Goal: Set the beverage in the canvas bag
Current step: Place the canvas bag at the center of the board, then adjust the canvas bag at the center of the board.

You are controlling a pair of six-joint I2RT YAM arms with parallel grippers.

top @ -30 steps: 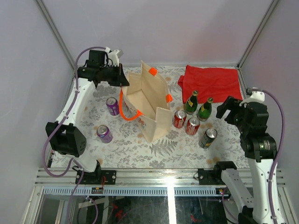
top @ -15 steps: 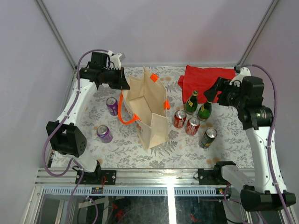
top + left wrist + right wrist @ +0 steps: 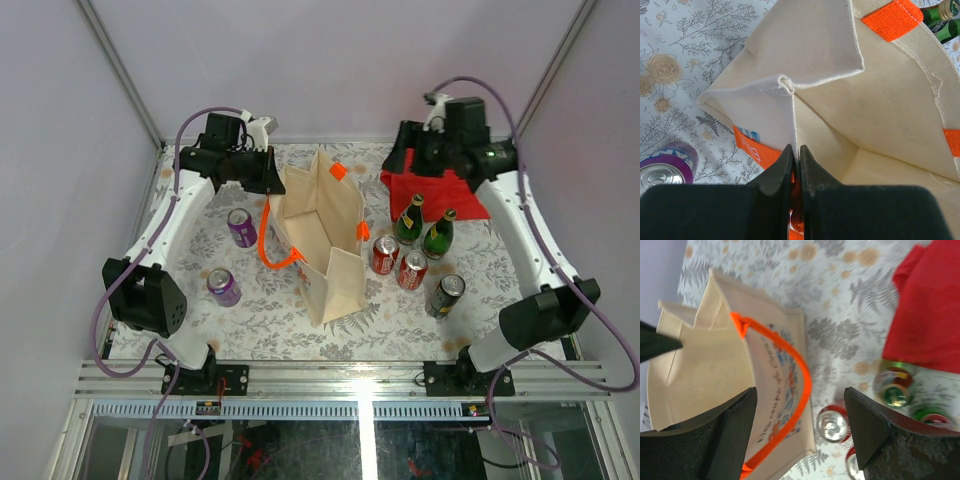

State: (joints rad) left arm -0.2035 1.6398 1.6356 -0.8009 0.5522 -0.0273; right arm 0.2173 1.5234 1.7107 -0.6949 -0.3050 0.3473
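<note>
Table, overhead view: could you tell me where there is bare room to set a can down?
Bare: the near strip of table in front of the canvas bag and nearer purple can; a smaller patch between bag and red cloth at the back. Crowded: right of the bag, with red cans, green bottles and a dark can.

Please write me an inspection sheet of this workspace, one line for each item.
Surface: floral tablecloth, flat.
Job's things: canvas bag upright, mouth open; outside it two purple cans, two red cans, two green bottles, one dark can.
Clutter: red cloth at the far right.
Grippers: left gripper jaws shut on the bag's rim; right gripper jaws open, empty.
Cables: purple cables run along both arms.
Surroundings: pale walls, metal frame.
</note>
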